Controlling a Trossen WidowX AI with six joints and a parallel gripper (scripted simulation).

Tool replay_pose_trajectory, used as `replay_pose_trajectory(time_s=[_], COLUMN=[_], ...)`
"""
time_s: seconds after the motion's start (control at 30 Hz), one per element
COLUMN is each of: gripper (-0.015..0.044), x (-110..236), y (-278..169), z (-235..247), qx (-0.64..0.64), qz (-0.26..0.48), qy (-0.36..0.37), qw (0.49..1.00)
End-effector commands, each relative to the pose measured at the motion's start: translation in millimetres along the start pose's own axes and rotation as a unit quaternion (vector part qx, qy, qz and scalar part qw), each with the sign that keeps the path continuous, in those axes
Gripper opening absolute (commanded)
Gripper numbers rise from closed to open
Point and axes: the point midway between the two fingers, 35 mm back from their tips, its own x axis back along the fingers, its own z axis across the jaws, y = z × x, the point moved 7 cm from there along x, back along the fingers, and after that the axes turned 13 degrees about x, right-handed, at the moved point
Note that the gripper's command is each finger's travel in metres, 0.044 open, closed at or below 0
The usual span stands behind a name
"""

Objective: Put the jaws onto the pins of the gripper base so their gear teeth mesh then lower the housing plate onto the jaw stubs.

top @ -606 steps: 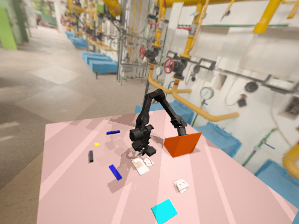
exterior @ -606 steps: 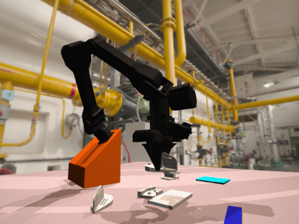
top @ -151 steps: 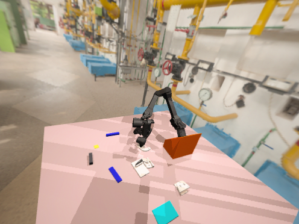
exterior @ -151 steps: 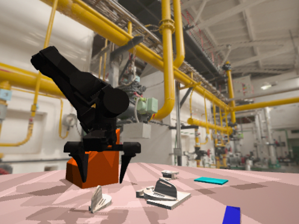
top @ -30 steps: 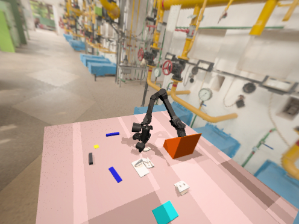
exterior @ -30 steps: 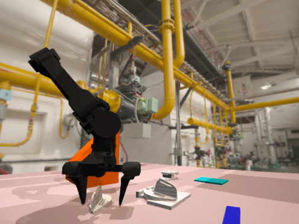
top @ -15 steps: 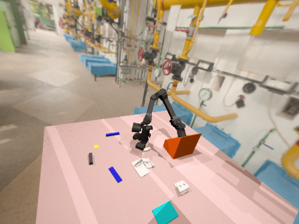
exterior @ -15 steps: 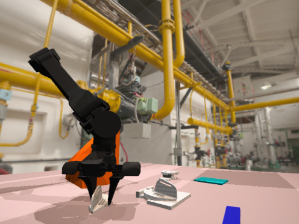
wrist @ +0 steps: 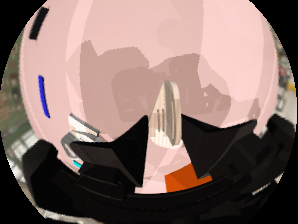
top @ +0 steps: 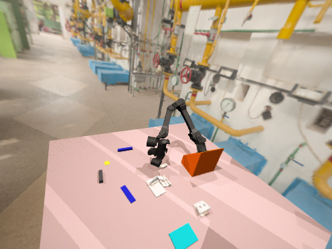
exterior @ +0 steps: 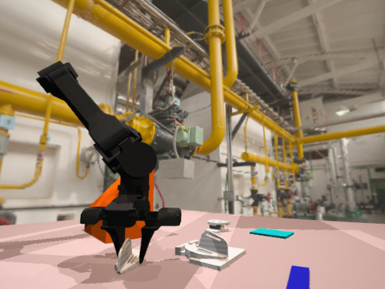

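Note:
My gripper [exterior: 130,259] [wrist: 161,116] is shut on a loose off-white jaw, low at the table. The jaw [top: 163,166] [exterior: 127,257] [wrist: 171,112] stands between the fingertips, its narrow ridged plate upright in the exterior view. The white gripper base [top: 157,191] [exterior: 234,257] [wrist: 85,124] lies flat beside my gripper. The other jaw [top: 164,181] [exterior: 214,243] rests on the base; its pins and gear teeth cannot be made out. The housing plate [top: 201,206] [exterior: 219,222] lies apart, farther along the table, with small holes showing on top.
An orange wedge-shaped block [top: 207,163] [exterior: 102,231] [wrist: 186,178] stands close to the arm. A cyan plate [top: 183,236] [exterior: 272,233], two blue bars [top: 128,194] [top: 125,149], a black bar [top: 100,176] and a small yellow piece [top: 107,162] lie on the pink table.

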Motion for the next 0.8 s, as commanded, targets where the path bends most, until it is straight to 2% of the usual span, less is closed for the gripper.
replay_pose_trajectory(time_s=[0.0, 0.77], gripper=[0.0134, 0.0134], x=[8.5, 76.4], y=[1.9, 0.4], z=[1.1, 0.1], qx=[-0.002, 0.0], qz=[-0.001, 0.0], qy=[0.002, 0.005], qw=[1.0, 1.0])
